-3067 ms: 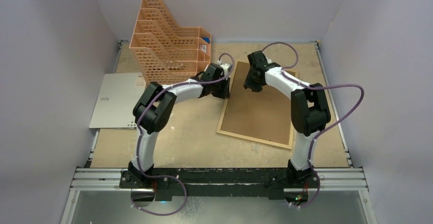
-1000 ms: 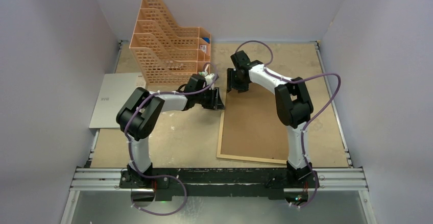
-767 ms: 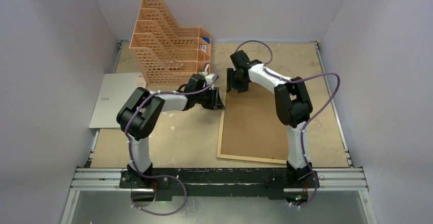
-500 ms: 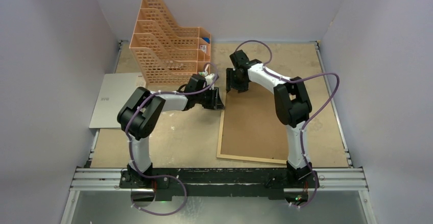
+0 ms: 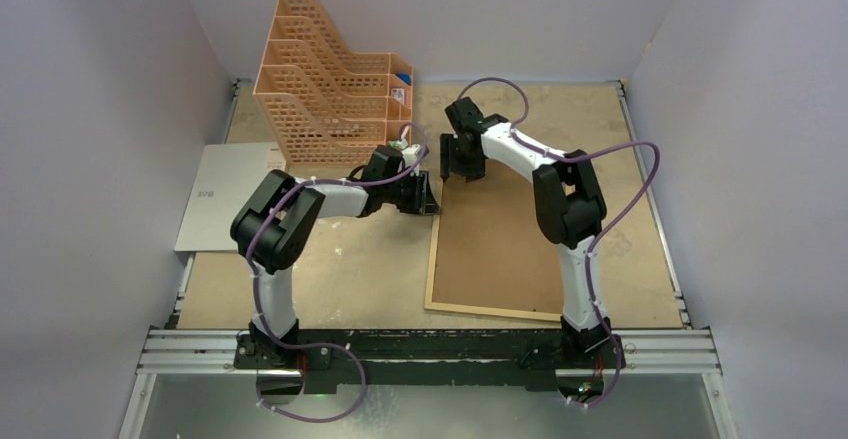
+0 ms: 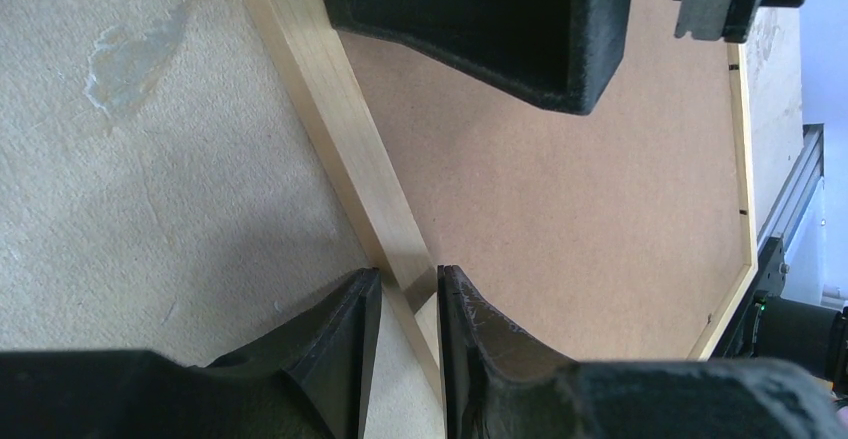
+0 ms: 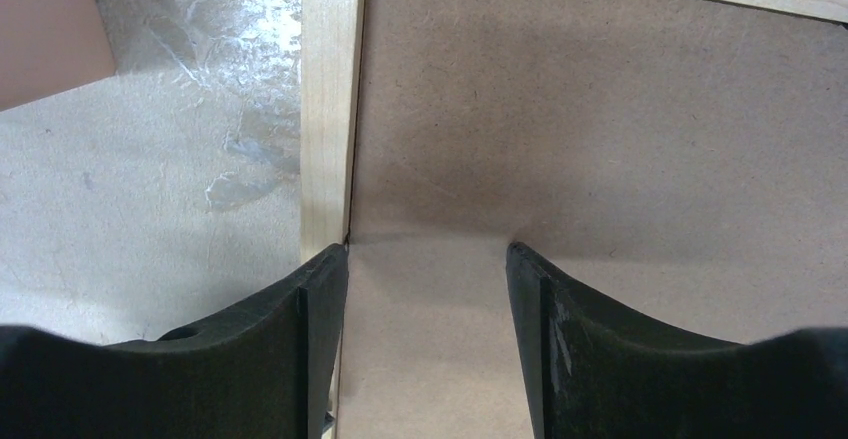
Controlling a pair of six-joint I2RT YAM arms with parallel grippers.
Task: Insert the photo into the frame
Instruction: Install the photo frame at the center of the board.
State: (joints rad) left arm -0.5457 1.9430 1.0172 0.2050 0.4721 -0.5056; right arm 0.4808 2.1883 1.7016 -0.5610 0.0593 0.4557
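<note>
On the tan desk [image 5: 380,269], between pale lilac walls [image 5: 100,109], the frame [image 5: 434,259] lies flat with a brown backing board [image 5: 500,249] inside it. The left claw [image 6: 408,294] is nearly closed, pinching the frame's left rail. The right claw [image 7: 425,269] is spread wide over the board's far-left corner, gripping nothing.

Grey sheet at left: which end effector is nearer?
Left. The left end effector straddles the frame's rail, right of the sheet; the right end effector is farther right.
</note>
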